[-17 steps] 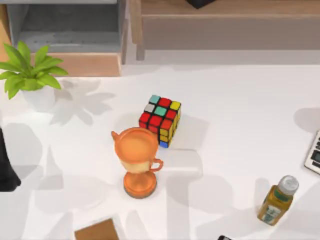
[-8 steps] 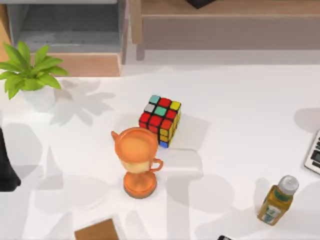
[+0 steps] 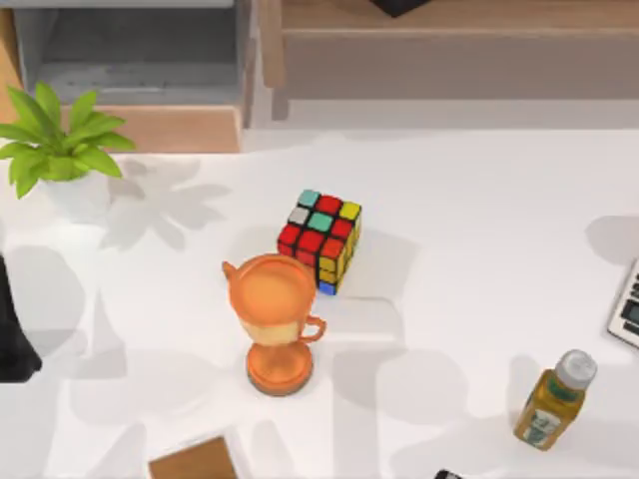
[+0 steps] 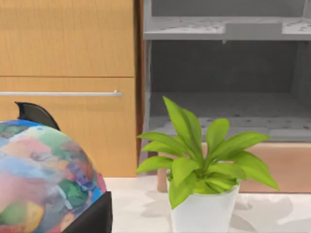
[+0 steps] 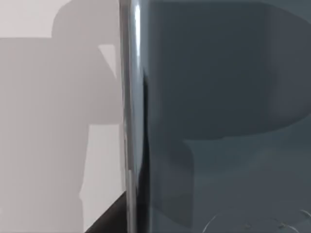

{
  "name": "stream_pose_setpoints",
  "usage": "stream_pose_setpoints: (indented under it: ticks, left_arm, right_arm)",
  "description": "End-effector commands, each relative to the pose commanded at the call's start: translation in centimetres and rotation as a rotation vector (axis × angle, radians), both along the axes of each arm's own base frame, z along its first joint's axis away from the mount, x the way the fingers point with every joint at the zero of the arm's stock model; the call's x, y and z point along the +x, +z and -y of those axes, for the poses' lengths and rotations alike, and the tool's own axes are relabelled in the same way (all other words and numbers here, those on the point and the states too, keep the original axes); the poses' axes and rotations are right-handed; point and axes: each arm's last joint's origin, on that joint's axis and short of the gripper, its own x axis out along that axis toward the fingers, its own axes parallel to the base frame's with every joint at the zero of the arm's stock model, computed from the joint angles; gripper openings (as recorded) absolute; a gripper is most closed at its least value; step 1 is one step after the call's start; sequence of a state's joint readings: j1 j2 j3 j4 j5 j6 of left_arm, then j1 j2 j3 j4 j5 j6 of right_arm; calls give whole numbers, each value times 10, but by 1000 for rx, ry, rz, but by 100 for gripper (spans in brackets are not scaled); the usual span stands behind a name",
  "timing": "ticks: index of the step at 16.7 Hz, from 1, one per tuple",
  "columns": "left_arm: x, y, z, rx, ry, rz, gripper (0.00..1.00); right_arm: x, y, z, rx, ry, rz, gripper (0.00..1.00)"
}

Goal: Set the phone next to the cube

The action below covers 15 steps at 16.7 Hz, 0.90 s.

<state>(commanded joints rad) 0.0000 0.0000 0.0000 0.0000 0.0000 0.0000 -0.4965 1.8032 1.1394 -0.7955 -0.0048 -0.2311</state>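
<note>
phone (image 5: 223,116) fills the right wrist view, silver rim against bare table (image 3: 479,249) — cube (image 3: 321,239) mid-table, finger states untellable.

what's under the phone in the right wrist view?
Under the phone lies the white table, bare beside its silver rim and crossed by grey shadows. The phone's dark face covers whatever is directly beneath it, so that patch cannot be checked.
</note>
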Motion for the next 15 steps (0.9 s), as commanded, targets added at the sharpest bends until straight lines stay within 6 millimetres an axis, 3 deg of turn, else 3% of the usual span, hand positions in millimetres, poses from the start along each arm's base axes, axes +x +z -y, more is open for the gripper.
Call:
stream_pose_setpoints:
  ticks: [4,7,11,15]
  left_arm:
    - [0,0,0,0,0,0,100]
    - [0,0,0,0,0,0,100]
    - [0,0,0,0,0,0,100]
    - [0,0,0,0,0,0,100]
  right_arm:
    - [25,43,-13,-53,-32,111,0]
    - [47,73,-38,-55,-47,173,0]
    - [75,93,-89,-5,-36,178,0]
    - [97,91,-155,55,8,106,0]
